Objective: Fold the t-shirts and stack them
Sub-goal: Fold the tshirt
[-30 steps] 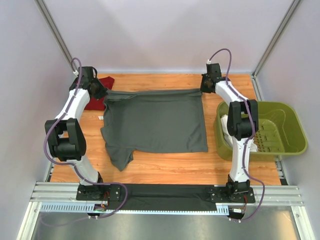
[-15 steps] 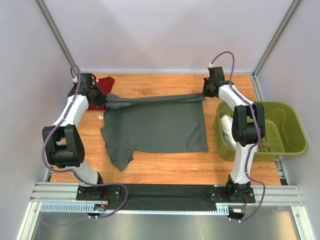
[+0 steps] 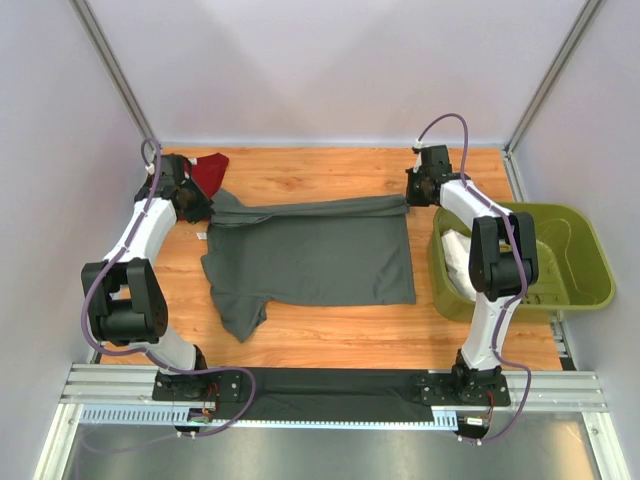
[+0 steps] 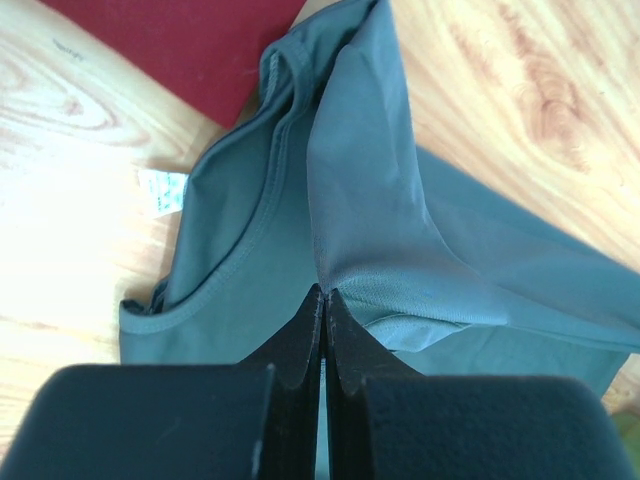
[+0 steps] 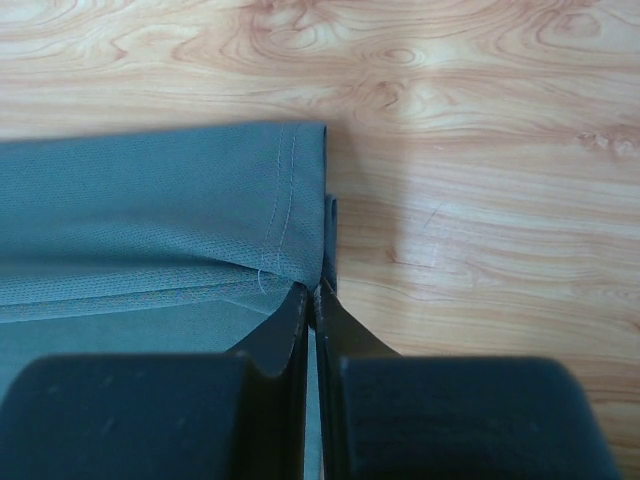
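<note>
A dark grey t-shirt [image 3: 310,258] lies spread on the wooden table, its far edge lifted and drawn toward me in a fold. My left gripper [image 3: 207,205] is shut on the shirt's far left corner [image 4: 360,250] near the neck. My right gripper [image 3: 408,198] is shut on the far right hem corner [image 5: 290,250]. A small white label [image 4: 163,191] lies on the table by the collar. A dark red t-shirt [image 3: 207,171] lies folded flat at the far left, and it also shows in the left wrist view [image 4: 190,40].
An olive-green plastic basket [image 3: 580,240] stands at the right edge with something white inside [image 3: 458,250]. Grey enclosure walls stand around the table. Bare wood [image 3: 330,165] lies beyond the shirt and along its near side.
Both grippers have pulled the grey shirt's far edge toward the near side, lifting it. The far edge now folds over the body, and more of the red shirt shows.
</note>
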